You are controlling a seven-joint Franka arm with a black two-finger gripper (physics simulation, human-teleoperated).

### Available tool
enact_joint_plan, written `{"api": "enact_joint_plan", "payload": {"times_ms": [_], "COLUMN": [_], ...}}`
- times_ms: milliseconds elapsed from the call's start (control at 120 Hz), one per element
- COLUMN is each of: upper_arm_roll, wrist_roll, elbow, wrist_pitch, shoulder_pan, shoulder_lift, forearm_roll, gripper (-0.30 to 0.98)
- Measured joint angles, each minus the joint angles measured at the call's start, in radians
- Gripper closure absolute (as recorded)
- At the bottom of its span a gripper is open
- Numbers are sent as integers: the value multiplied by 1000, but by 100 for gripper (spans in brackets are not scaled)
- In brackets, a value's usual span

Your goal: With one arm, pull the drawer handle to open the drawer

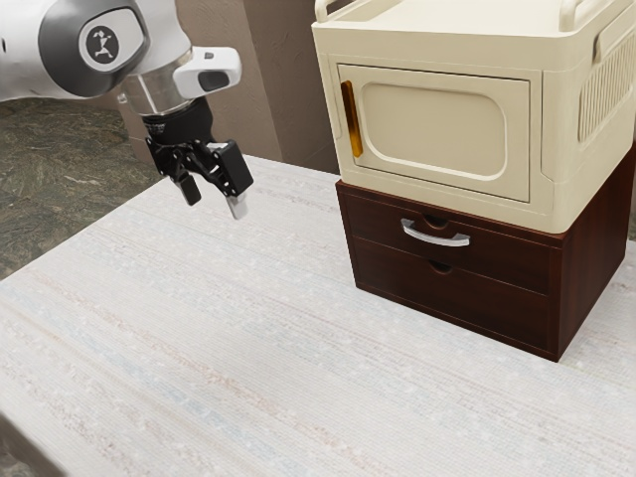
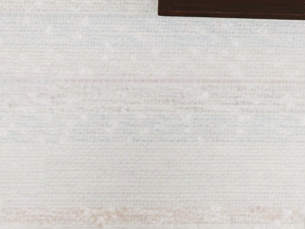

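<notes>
Holds hand (image 1: 215, 204) open and empty above surface (image 1: 199, 348), well apart from silver handle (image 1: 434, 238); likely leaves room to straddle it, then pull closed upper drawer (image 1: 502, 262).

Cream cabinet (image 1: 550, 129), door (image 1: 432, 129) shut; pale striped table (image 1: 248, 338)

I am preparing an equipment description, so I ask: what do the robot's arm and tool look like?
The arm is white and rounded, with a dark round badge bearing a pale emblem. A silvery section leads to the black, angular, two-fingered tool; one fingertip is pale.
</notes>
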Motion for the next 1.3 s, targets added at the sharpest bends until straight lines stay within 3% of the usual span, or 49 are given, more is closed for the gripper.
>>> {"api": "enact_joint_plan", "payload": {"times_ms": [392,592,717,900,1083,1300], "upper_arm_roll": [25,12,-98,-155,-166,-169], "wrist_roll": [51,295,495,706,873,1042], "elbow": [40,293,306,303,276,76], "wrist_pitch": [4,5,18,30,69,228], "shoulder_pan": [12,-6,83,73,-5,-3], "shoulder_lift": [1,-43,-75,-36,21,21], "forearm_roll": [-37,-81,-100,-61,-2,39], "gripper": [0,0,0,0,0,4]}}
